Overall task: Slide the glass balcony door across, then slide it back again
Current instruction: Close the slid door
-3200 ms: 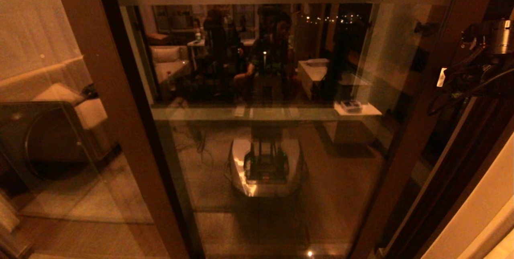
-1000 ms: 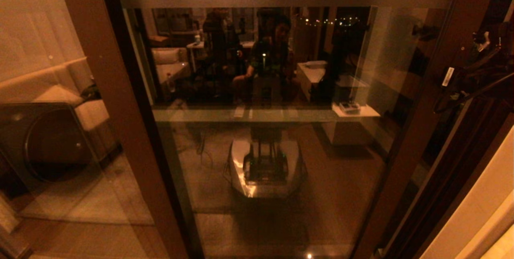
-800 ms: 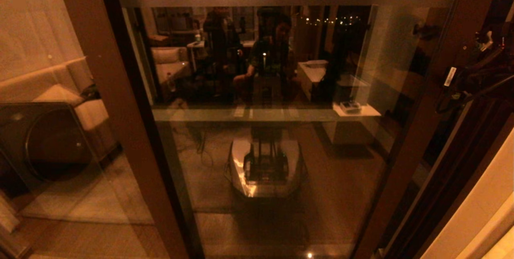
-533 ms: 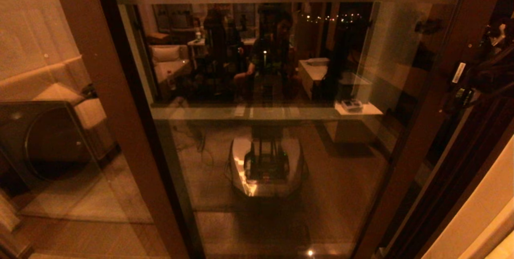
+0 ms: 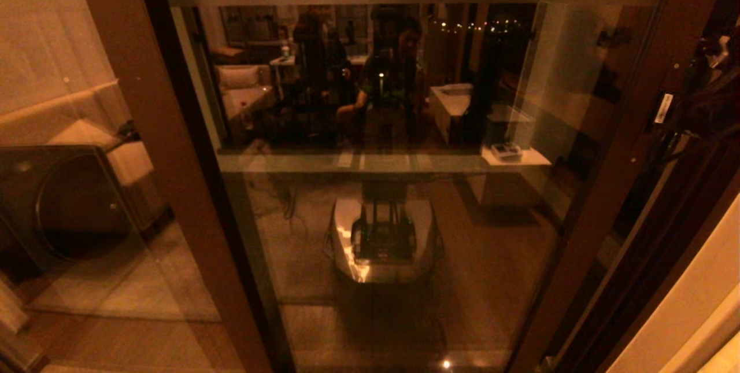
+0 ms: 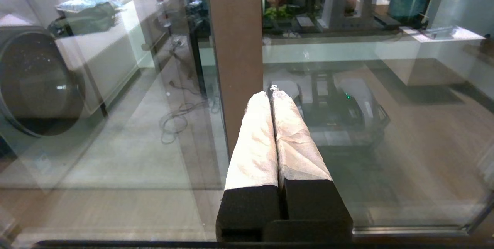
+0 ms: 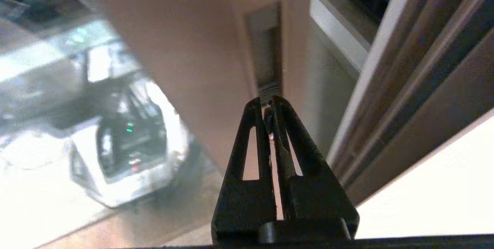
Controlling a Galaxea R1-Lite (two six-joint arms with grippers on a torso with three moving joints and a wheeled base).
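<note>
Dim amber room w/ lots of reflections in the glass, incl. the robot's own white base mirrored in the lower pane. Front and centre is the glass balcony door point(image 5: 399, 188), brown frame, frosted top band w/ Chinese characters, filling most of the head view. Its right stile sits close to the outer frame/track point(image 7: 405, 87), so imo it looks about closed.

Right gripper point(image 7: 270, 106) is up at the far right of the head view, fingers pinched together w/ nothing between them, tips poking right at the bottom end of the recessed handle slot point(image 7: 266, 52) on that stile. Can't tell if the tips are actually seated in the slot or just in front of it.

Left gripper point(image 6: 273, 96) hangs parked low in front of the glass near the door's left stile, padded fingers pressed together, empty.

Progress-wise: can't tell from this alone whether the door's been across yet. Looks like a push at the handle comes next.
</note>
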